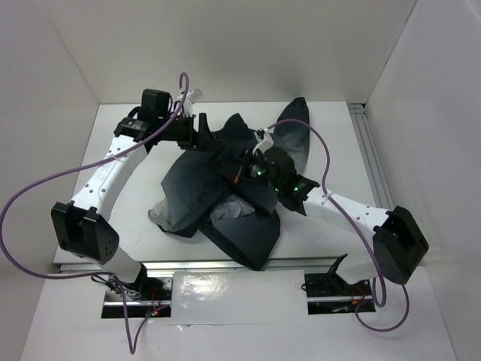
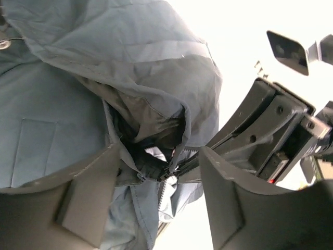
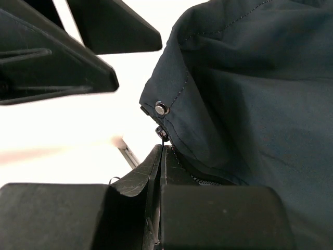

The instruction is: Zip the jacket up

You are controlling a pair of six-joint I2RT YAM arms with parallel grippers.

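From up top: the jacket is a crumpled heap on the table. Both tools meet over its upper part, the left gripper nose to nose with the right gripper. That closeness is worry number one imo; any sideways shuffle and they knock each other.

Left wrist cam: its fingers stand apart with a bunched fold and the zip teeth between them, and the right gripper's fingers poke in from the side. I can't tell if it's actually squeezing the cloth or just straddling it. If it isn't, nothing anchors that end, and I'd expect the whole heap to drag along when the other side pulls.

Right wrist cam: jaws clenched flat on the jacket's edge right at the zip, with a snap stud just above the pinch. I can't make out whether it has the slider or only fabric. If it's only fabric, I'd guess the grip slips off, or the loose fold jams in the teeth.
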